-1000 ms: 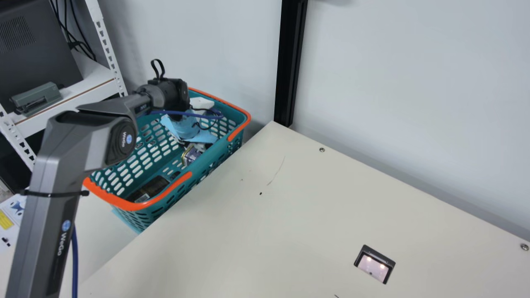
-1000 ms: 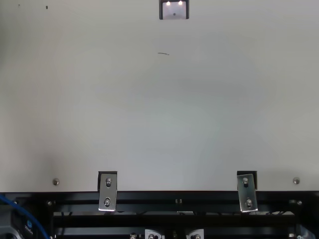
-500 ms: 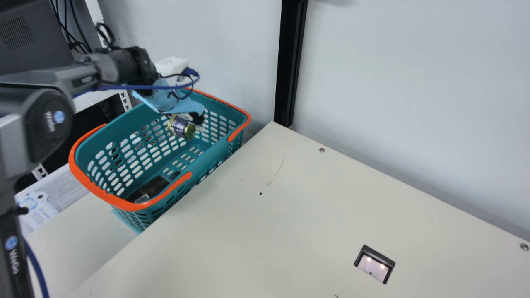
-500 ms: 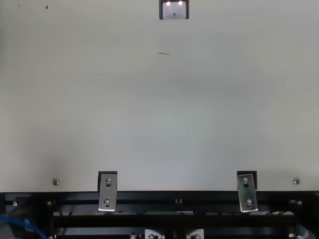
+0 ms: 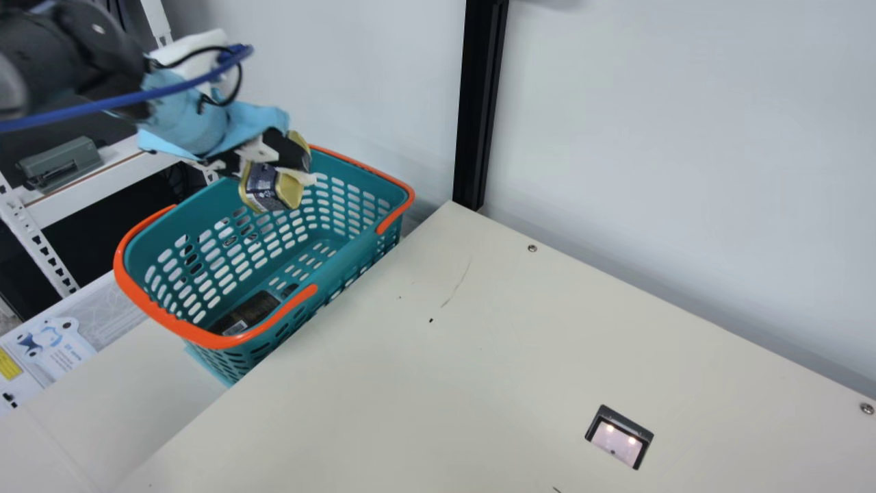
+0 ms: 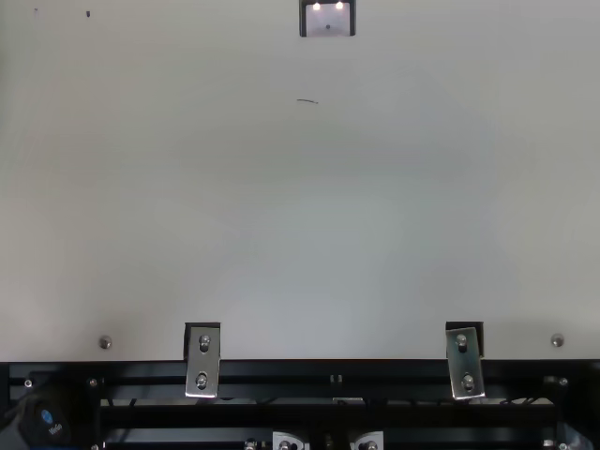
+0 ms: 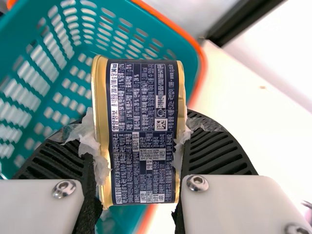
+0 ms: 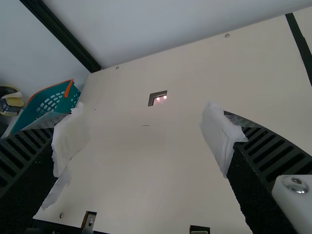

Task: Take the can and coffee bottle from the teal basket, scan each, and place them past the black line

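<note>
A: What does carrying the can well ask of the left claw (image 7: 139, 139)?

B: A firm, even clamp. Its ribbed fingers pinch the squarish, gold-rimmed can with a navy label (image 7: 144, 97) from both sides, over torn white padding. The can should clear the orange rim of the teal perforated basket (image 5: 161, 318) before it swings across. Over the dark-framed scanner window with two small lights (image 5: 619, 438), lower right of the main view, a slow turn of the wrist would probably bring the code round to the glass.

A: And the arm's pose?

B: It enters at the main view's upper left, its blue-wrapped wrist angled down and rightward, holding the can above the basket. The right claw (image 8: 148, 134) has its padded fingers wide apart over the cream surface (image 8: 161, 170).

A: The coffee bottle?

B: Probably the dark object (image 5: 250, 311) lying in the basket's lower end. The black line (image 8: 301, 44) runs at the right wrist view's upper right.
</note>
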Tool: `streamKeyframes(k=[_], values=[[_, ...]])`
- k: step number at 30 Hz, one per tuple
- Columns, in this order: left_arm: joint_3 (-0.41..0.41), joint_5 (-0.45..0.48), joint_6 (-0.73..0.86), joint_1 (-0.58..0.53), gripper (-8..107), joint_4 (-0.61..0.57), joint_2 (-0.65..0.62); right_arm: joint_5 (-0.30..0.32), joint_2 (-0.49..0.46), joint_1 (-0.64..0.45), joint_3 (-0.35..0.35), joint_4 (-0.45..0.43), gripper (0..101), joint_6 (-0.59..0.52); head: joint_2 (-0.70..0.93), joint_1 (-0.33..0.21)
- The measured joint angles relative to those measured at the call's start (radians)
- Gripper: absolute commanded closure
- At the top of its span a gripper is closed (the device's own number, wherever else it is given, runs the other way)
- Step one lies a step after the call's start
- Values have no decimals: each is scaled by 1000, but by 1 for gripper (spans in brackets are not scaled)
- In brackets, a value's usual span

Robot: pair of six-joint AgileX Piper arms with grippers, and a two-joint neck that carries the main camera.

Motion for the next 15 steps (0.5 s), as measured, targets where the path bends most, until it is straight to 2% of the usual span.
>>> streamKeyframes(k=[5,7,10,15], values=[[-2,175,-56,47,89,-97,-126,0,0,0,0,0,0,0,0,5],[29,221,-79,40,89,-143,-161,0,0,0,0,0,0,0,0,5],[113,253,-124,-13,89,-210,-199,0,0,0,0,0,0,0,0,5],[231,253,-218,-114,89,-323,-247,0,0,0,0,0,0,0,0,0]])
